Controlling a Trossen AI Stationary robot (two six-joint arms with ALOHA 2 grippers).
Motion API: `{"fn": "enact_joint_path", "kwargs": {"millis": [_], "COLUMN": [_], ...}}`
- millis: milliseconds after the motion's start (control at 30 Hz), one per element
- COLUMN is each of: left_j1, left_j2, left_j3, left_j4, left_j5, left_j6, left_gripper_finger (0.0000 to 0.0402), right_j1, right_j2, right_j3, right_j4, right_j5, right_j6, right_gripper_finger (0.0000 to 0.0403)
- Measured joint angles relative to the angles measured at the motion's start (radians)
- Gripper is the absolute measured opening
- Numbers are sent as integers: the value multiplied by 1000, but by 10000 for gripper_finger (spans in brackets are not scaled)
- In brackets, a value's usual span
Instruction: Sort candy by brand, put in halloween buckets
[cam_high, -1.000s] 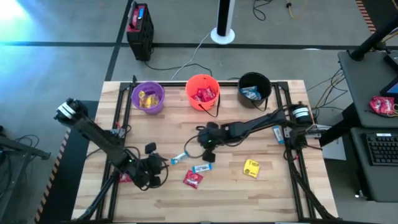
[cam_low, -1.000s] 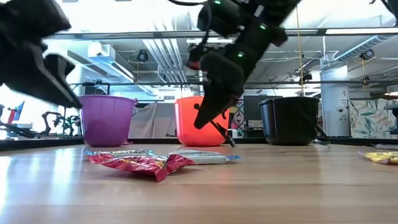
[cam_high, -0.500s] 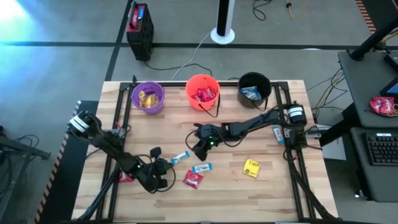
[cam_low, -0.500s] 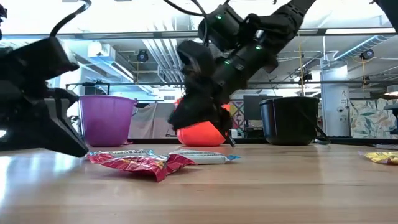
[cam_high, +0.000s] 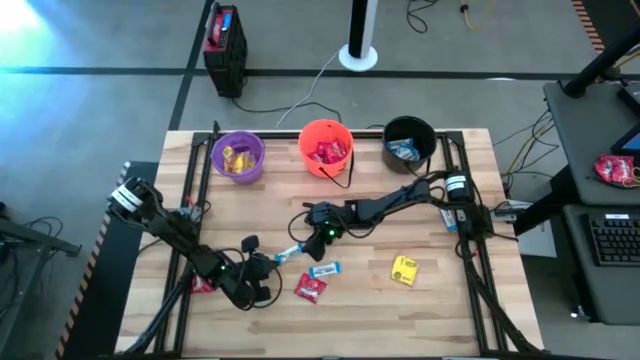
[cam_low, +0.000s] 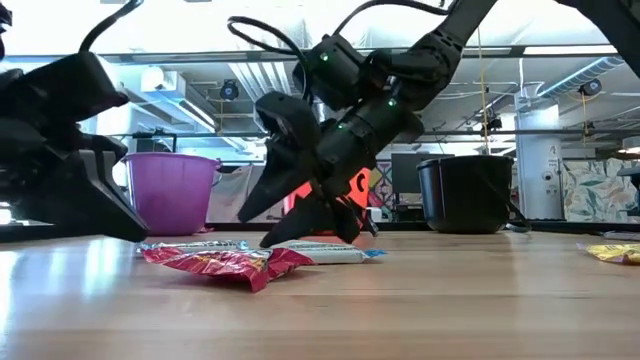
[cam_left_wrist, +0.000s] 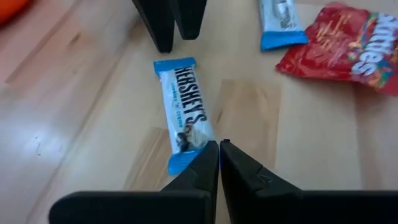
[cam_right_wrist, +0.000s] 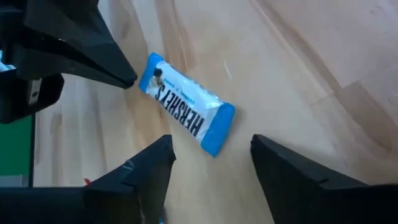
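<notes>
High view: blue-and-white wrapped Hershey's bar (cam_high: 289, 252) lies mid-counter, between the two hands; right hand (cam_high: 312, 236) just past its far end, left hand (cam_high: 262, 265) at its near end.

Low view: right hand (cam_low: 300, 215) tilts down over the bar, fingers apart.

Left wrist view: left hand (cam_left_wrist: 219, 149) pressed together, tips at the bar's (cam_left_wrist: 184, 106) near end; long axis runs straight away.

Right wrist view: right hand (cam_right_wrist: 208, 162) spread wide, the bar (cam_right_wrist: 185, 111) lies crosswise just ahead, so right looks better placed.

Left end effector (cam_left_wrist: 219, 146) pinched closed low — right end effector (cam_right_wrist: 211, 165) spread wide, seemingly just above the tabletop
</notes>
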Motion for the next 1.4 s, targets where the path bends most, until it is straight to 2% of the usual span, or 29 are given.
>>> {"fn": "enact_joint_path", "kwargs": {"millis": [367, 633, 867, 1033, 1333, 1400], "left_j1": [4, 4, 3, 3, 3, 3], "left_j2": [4, 5, 33, 50, 52, 52], "left_j3": [-32, -82, -83, -83, -83, -83], "left_j4": [2, 112, 141, 162, 165, 165], "left_j5": [44, 37, 15, -3, -5, -8], "left_j6": [-56, -78, -85, -101, -108, -108], "left_gripper_finger": [0, 0, 0, 0, 0, 0], "right_j1": [-4, -3, 1, 1, 4, 4], "right_j2": [69, 78, 78, 78, 78, 78], "right_j3": [58, 96, 96, 96, 96, 95], "right_j4": [19, -12, -10, -9, -33, -34], "right_j5": [-41, -67, -86, -87, -26, -13], "right_j6": [9, -8, -14, -14, -45, -60], "right_gripper_finger": [224, 226, 221, 182, 32, 16]}}
